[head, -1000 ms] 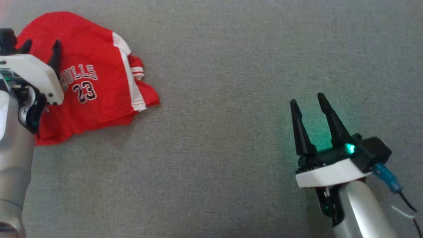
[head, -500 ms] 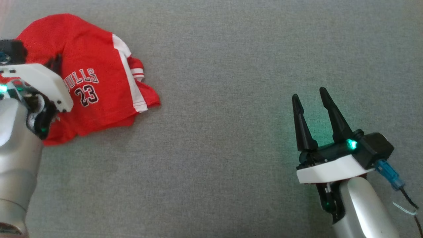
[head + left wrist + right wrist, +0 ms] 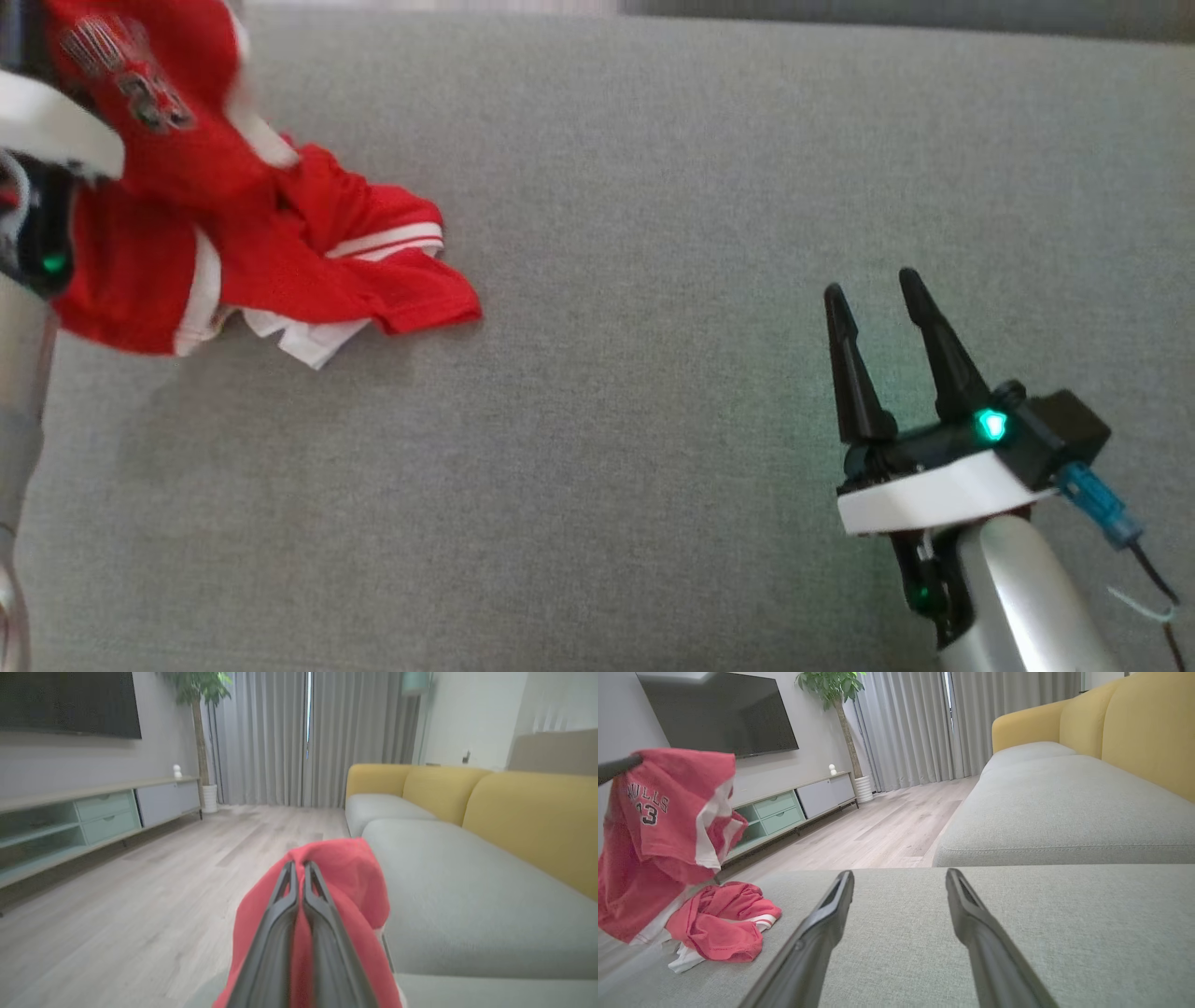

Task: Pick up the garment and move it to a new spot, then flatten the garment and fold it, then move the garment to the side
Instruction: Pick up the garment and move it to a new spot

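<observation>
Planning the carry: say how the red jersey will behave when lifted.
Probably floppy: the red jersey drapes from the left gripper, its lower part bunched on the grey cushion. Likely light: one pinch holds it. May drag.

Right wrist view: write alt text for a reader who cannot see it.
A red garment hangs at left, its lower part bunched on the grey sofa cushion. The right gripper, open and empty, points across the cushion, with a television and curtains beyond.

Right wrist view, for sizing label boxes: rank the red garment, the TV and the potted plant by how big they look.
1. red garment, largest, though it hangs nearest the camera, which inflates it.
2. TV.
3. potted plant, smallest: thin trunk, small crown.
</observation>
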Tool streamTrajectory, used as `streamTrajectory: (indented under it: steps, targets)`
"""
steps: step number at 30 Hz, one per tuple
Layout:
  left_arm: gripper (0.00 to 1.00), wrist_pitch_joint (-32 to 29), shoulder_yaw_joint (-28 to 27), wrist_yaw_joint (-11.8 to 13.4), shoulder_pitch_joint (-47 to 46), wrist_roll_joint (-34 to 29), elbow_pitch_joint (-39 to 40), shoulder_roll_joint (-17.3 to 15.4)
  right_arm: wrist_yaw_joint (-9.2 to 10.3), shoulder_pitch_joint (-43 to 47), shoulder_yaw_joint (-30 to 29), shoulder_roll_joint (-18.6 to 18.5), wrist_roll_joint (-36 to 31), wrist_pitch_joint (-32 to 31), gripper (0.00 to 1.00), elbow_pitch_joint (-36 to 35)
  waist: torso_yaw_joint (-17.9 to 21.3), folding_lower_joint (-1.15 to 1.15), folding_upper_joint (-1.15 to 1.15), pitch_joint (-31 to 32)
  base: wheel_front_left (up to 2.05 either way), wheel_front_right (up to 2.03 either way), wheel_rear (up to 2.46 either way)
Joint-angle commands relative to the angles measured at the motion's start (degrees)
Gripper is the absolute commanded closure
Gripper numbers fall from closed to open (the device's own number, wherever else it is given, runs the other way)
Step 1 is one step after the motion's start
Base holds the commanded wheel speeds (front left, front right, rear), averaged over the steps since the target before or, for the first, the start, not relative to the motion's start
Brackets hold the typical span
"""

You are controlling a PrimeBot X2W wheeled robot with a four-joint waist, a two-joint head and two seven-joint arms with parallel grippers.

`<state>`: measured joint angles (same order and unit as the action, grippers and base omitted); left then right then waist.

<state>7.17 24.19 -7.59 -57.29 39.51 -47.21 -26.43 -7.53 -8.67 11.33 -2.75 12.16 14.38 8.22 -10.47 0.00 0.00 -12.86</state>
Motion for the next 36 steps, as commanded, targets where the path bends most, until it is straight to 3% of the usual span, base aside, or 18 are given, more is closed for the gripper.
streamTrajectory:
  steps: [1,5,10,16,25,33,34,35,36]
  targets:
    - [1.0,1.2,-2.2,0.1,-3.9,0.3,2.4,-3.5,0.04,0.1,1.5,-0.1,0.3,0.6,0.0,-1.4,-0.4,0.0,0.0,1.3,0.0,0.0,0.0]
    - [1.0,3.2,-2.4,0.1,-4.2,1.2,7.0,-3.0,0.04,0.9,1.7,-0.1,1.3,0.6,0.0,-1.1,-0.5,0.0,0.0,3.6,0.0,0.0,0.0]
    - [1.0,1.5,-0.5,0.2,-1.8,1.7,14.8,-2.5,0.04,1.4,1.7,-0.1,2.4,0.6,0.0,-1.4,0.6,0.0,0.0,5.6,0.0,0.0,0.0]
    - [1.0,-2.4,1.8,2.8,2.1,2.0,24.2,-0.7,0.04,1.3,1.1,-0.1,3.4,0.6,0.0,-2.0,4.3,0.0,0.0,6.7,0.0,0.0,0.0]
    - [1.0,-7.3,7.6,5.8,7.6,2.0,34.9,4.3,0.04,-0.6,0.9,-0.1,5.0,0.6,0.0,-3.4,14.5,0.0,0.0,5.3,0.0,0.0,0.0]
    - [1.0,-8.4,12.0,6.9,8.0,0.5,32.3,8.8,0.04,-2.5,2.2,-0.1,8.0,0.6,0.0,-5.4,26.0,0.0,0.0,2.6,0.0,0.0,0.0]
    - [0.74,-8.1,12.3,7.1,7.8,0.2,31.2,9.3,0.04,-2.5,2.2,-0.1,8.2,0.6,0.0,-5.5,26.9,0.0,0.0,2.4,0.0,0.0,0.0]
    - [0.0,-7.1,12.3,7.3,7.6,0.2,28.6,10.3,0.04,-2.5,2.1,-0.1,8.7,0.6,0.0,-5.8,28.5,0.0,0.0,2.1,0.0,0.0,0.0]
    - [0.0,-6.5,12.3,7.3,7.5,0.1,27.4,10.7,0.04,-2.5,2.1,-0.1,8.8,0.6,0.0,-6.0,29.0,0.0,0.0,1.9,0.0,0.0,0.0]
